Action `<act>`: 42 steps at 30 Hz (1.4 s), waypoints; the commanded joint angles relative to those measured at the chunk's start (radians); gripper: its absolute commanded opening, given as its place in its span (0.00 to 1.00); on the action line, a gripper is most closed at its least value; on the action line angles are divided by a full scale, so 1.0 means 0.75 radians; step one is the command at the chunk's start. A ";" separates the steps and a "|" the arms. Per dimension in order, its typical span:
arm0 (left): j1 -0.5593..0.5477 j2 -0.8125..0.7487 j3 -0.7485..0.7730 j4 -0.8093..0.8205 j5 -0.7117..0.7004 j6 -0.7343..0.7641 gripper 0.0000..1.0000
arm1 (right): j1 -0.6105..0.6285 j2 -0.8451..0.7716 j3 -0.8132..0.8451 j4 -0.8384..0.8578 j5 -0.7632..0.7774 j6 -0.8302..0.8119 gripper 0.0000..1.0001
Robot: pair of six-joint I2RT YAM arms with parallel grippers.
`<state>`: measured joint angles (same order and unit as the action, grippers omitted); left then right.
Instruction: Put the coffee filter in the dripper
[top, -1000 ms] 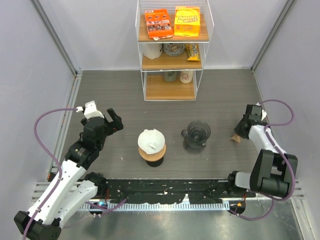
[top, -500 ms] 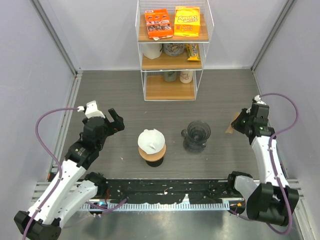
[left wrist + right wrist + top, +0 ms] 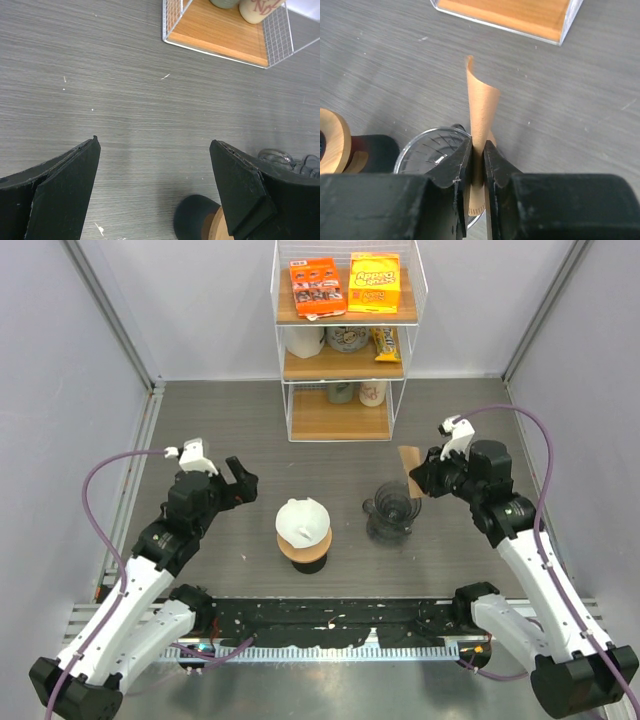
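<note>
My right gripper (image 3: pixel 418 476) is shut on a brown paper coffee filter (image 3: pixel 409 459), holding it in the air just above the right rim of the dark glass dripper (image 3: pixel 393 510). In the right wrist view the filter (image 3: pixel 482 107) stands edge-on between the fingers (image 3: pixel 459 162), with the dripper's clear rim (image 3: pixel 420 150) below and to the left. My left gripper (image 3: pixel 238 483) is open and empty, left of the white dripper on its wooden stand (image 3: pixel 303 531); its fingers (image 3: pixel 70 175) frame bare table.
A white wire shelf (image 3: pixel 340 340) with snack boxes, cups and jars stands at the back centre. Its lowest wooden board (image 3: pixel 510 12) shows beyond the filter. Grey walls close in left and right.
My right arm has swung from the table's right edge leftward to the dark dripper, carrying the filter with it. The left arm has shifted slightly right.
</note>
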<state>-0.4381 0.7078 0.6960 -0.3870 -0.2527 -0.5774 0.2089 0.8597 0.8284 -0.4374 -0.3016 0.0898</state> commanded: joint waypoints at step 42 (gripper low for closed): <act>-0.414 0.549 0.545 0.375 1.255 0.025 0.78 | 0.538 0.034 0.184 0.098 -0.437 -0.167 0.22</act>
<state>-0.7208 1.1183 1.0485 -0.0925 0.6605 -0.5831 0.6014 0.8963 0.9241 -0.3855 -0.6533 -0.0479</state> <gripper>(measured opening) 0.812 0.220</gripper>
